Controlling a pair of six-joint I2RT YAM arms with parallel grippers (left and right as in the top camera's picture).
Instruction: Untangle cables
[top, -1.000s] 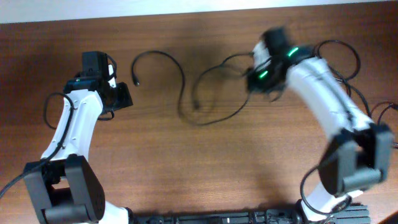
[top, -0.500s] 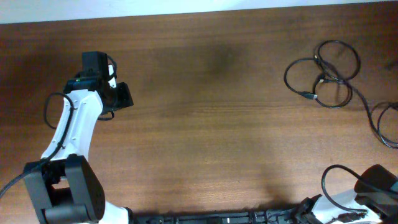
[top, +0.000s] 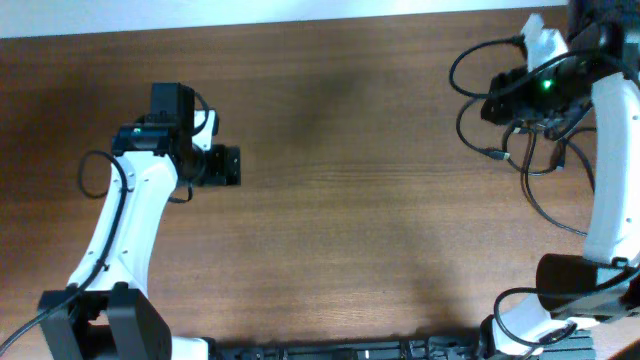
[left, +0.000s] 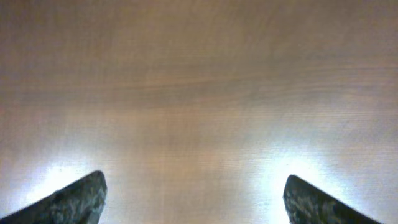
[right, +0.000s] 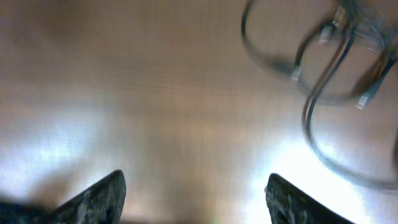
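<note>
Left arm bends across the wooden table (top: 350, 220), its left gripper (top: 232, 166) spread wide and empty. Right arm stretches to the far right corner. The right gripper (right: 194, 186), less wide, hovers just beside the looped cables (top: 493, 153), which lie ungrasped.

1. I count two arms on my feed: the left arm (top: 128, 225) and the right arm (top: 606, 170).
2. Two grippers: the left gripper (top: 232, 166) and the right gripper (top: 497, 100), each showing two fingers at the wrist.
3. The cables (right: 308, 118) overlap in a blurred tangle, probably two or three cords; I can't separate them.
4. Three small plugs (right: 296, 73) show among the loops.
5. One table (top: 350, 230).
</note>
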